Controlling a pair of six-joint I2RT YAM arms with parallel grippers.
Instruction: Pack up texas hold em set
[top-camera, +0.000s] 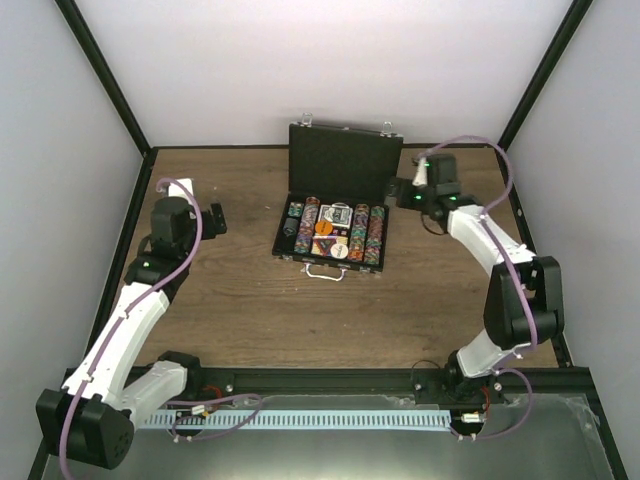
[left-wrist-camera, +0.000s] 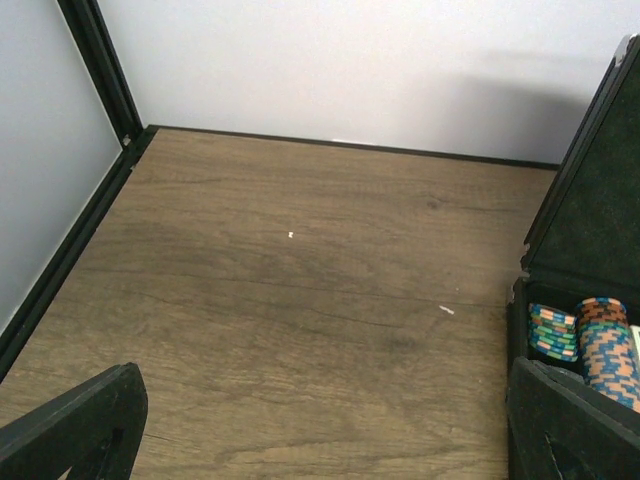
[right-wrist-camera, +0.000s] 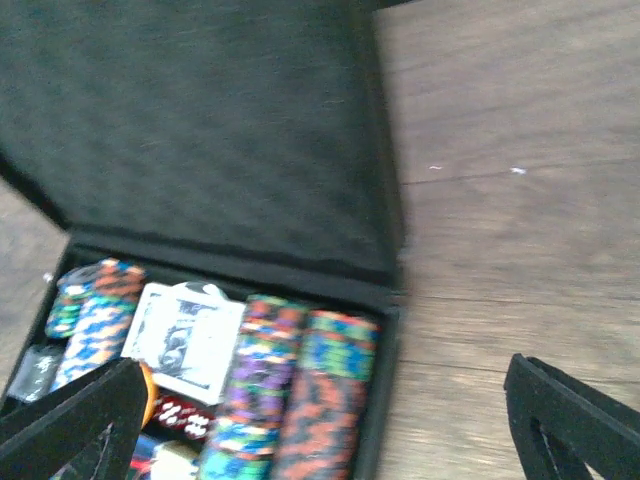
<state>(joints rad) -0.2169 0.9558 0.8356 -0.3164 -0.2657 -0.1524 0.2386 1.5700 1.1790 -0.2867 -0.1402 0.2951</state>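
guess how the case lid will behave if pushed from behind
The lid stands upright and looks rigid, so it would probably swing down whole rather than flex. Rows of chips fill the case, so it is likely heavy and may stay put instead of sliding.

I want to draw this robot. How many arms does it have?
2. The left arm stands left of the open case, apart from it; the right arm reaches in near the case's right side. None seems hidden.

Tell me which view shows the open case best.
Top external: the whole case shows, open, chips in rows. Left wrist catches only its left end, edge-on; right wrist shows the lid and part of the tray, blurred.
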